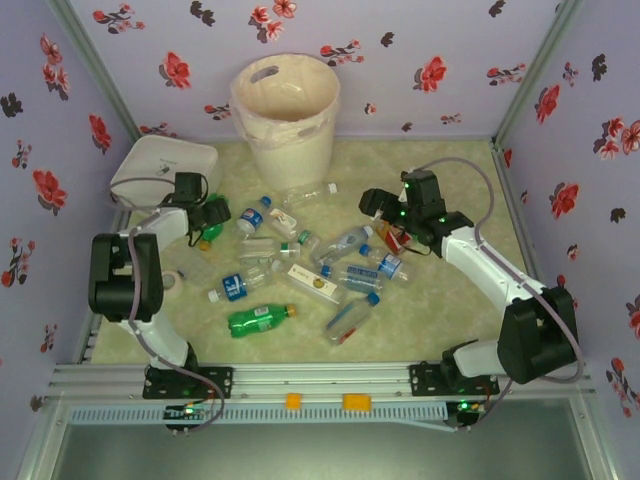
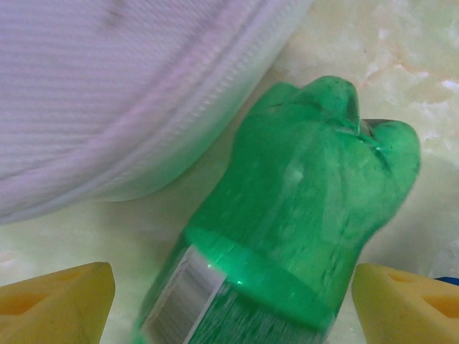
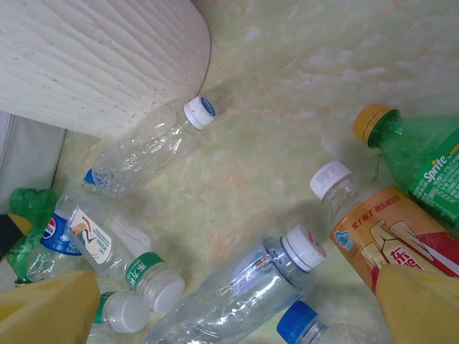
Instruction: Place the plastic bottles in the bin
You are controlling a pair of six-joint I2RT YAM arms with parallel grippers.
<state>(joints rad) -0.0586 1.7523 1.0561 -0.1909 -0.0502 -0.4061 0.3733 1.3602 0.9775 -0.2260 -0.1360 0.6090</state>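
Nearest to the arm bases, at 6 o'clock from the middle of the table (image 1: 450, 320), a green bottle with a yellow cap (image 1: 258, 318) lies on its side. Beyond it the plastic bottles (image 1: 300, 270) are scattered over the middle. They are mostly clear, all lying down, and some touch each other.

At 10 o'clock my left tool (image 1: 212, 215) is low over a second green bottle (image 2: 301, 215), which lies just beside the white box (image 2: 107, 93). In the left wrist view the jaws stand open on either side of its body, near the label. One pad (image 2: 401, 301) is just beside the plastic and the other is apart from it. I judge that nothing is gripped yet.

At 2 o'clock my right tool (image 1: 388, 222) hangs with its jaws wide open and empty above an orange-labelled bottle (image 3: 380, 229).

At 12 o'clock, farthest away, the bin (image 1: 290, 150) stands upright with its liner.

The bottles look empty, so I expect them to be light, thin-walled and slippery. They will probably dent under pressure and may roll or slip out. I would hold the second green bottle across the middle of its body, at the label band and not at the lumpy base, and squeeze gently.
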